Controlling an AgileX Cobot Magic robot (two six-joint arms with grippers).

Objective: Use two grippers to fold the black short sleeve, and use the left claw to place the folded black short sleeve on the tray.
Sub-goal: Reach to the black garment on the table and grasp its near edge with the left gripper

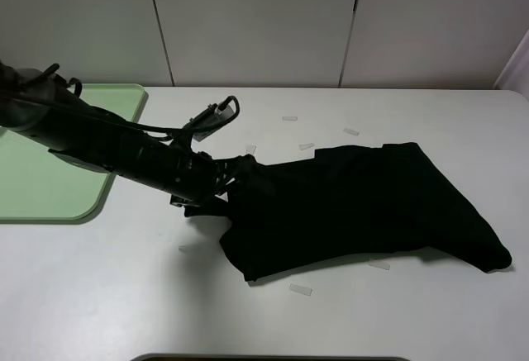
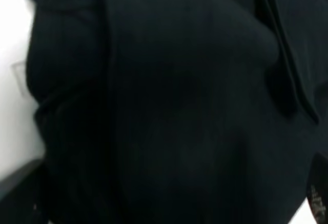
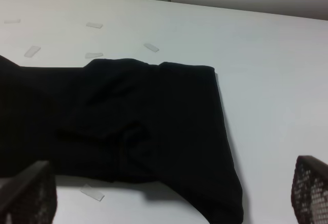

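While the black short sleeve (image 1: 355, 204) lies loosely folded on the bench (image 1: 124, 295), the left hand (image 1: 216, 186) is set at its tray-side edge, jaws spread wide.
No closed grip on the cloth is seen, though black fabric fills the left wrist view; this placing is judged to suit gathering that edge for the carry to the tray (image 1: 41, 187), well apart on the left. The right hand (image 3: 169, 198) is held open off to the side, with nothing between its jaws. Pale tape strips (image 1: 300, 290) are scattered over the white bench, and pale wall panels (image 1: 256, 22) are seen behind.

Wall (image 1: 256, 22): pale panels, dark vertical seams.
Desk (image 1: 99, 295): white, matte, meets the wall.
Light: even, soft shadows on the desk.
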